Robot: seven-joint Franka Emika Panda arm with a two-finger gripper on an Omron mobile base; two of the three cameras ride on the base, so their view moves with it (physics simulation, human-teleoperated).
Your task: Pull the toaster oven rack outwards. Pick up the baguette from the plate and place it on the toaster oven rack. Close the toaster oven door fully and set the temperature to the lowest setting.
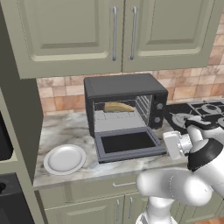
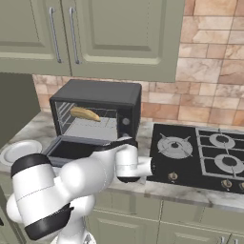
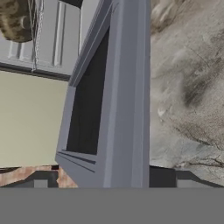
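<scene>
Starting left of the toaster oven (image 1: pixel 124 103), the plate (image 1: pixel 64 159) sits bare; the baguette (image 1: pixel 118 107) lies on the toaster oven rack (image 1: pixel 114 116) inside. The toaster oven door (image 1: pixel 127 143) hangs open, so closing seems next. I cannot tell the gripper's spread.

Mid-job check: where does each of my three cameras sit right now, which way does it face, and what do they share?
Left base view: behind-left of the arm, facing the toaster oven, open toaster oven door and plate; white arm lower right.
Right base view: behind-right, facing the oven and stove; arm lower left.
Hand view: on the hand, close on the door's frame.
All three share the door and the baguette inside the oven.
</scene>
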